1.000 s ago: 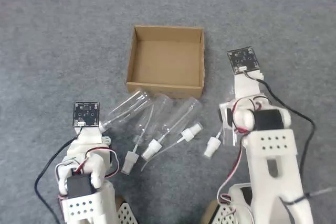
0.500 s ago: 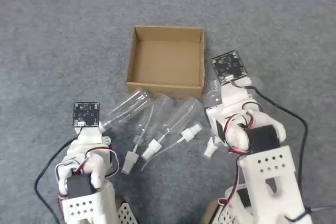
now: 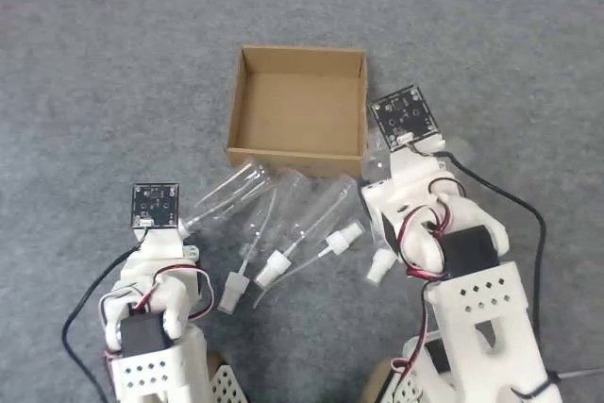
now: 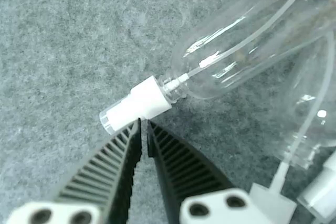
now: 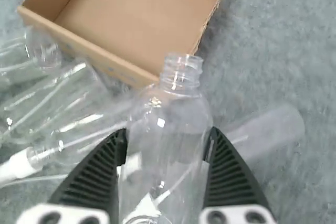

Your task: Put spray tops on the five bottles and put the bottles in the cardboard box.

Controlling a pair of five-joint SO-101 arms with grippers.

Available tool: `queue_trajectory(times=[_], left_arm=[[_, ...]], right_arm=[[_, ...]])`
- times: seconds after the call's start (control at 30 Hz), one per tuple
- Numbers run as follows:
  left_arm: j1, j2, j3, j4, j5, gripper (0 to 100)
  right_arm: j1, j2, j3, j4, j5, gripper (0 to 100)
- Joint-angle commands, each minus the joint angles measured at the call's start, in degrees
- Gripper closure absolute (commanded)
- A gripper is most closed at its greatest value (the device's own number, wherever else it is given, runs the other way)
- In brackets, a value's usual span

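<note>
Table: seen from the high view, a grey carpet-like cloth covers the table (image 3: 94, 92), with a pale strip of wall along its far edge.
Cardboard box: the cardboard box (image 3: 297, 101) sits open-topped on the far half of the table, near the middle, its bare floor showing.
Bottles: clear bottles (image 3: 226, 193) lie on their sides, fanned out just in front of the box's near wall, with their necks toward the arms.
Spray tops: white spray tops (image 3: 274, 268) with thin tubes lie at the bottle necks. A loose top (image 3: 380, 264) lies just beside the right arm.
Left arm: the left arm (image 3: 151, 327) stands at the near left, its wrist by the leftmost bottle's neck.
Right arm: the right arm (image 3: 477, 280) extends to the box's near right corner.
Left tool: in the left wrist view, the left tool (image 4: 143, 126) is closed to a thin slit and holds nothing. Its tips are right at the white top of a capped bottle (image 4: 236, 56) lying on the table.
Right tool: in the right wrist view, the right tool (image 5: 165, 134) grips an open bottle (image 5: 170, 103) between its black ribbed fingers (image 5: 100, 171). The bottle's topless neck points toward the box's near corner.
Beside it: another bottle lies on the table near the right tool.
</note>
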Motion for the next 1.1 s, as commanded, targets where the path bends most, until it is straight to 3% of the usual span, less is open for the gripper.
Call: queue_trajectory(times=[0.0,0.17,0.47,0.7,1.07], left_arm=[[0.26,-0.88,-0.57,0.18,-0.44,99],[0.26,-0.88,-0.57,0.00,-0.44,99],[0.18,-0.97,-2.07,-0.09,-0.35,99],[-0.35,-0.97,-5.76,-0.18,-0.44,99],[-0.18,-0.97,-10.42,-4.22,-0.44,99]], right_arm=[[-0.57,-2.95,-1.93,-1.71,-0.70,97.8],[-0.48,-11.03,2.11,-1.71,-7.38,97.7],[-0.04,-23.25,10.99,-2.59,-7.38,97.5],[0.22,-27.65,18.73,-8.92,-7.38,97.5],[9.27,-36.62,22.77,-10.77,-7.91,97.5]])
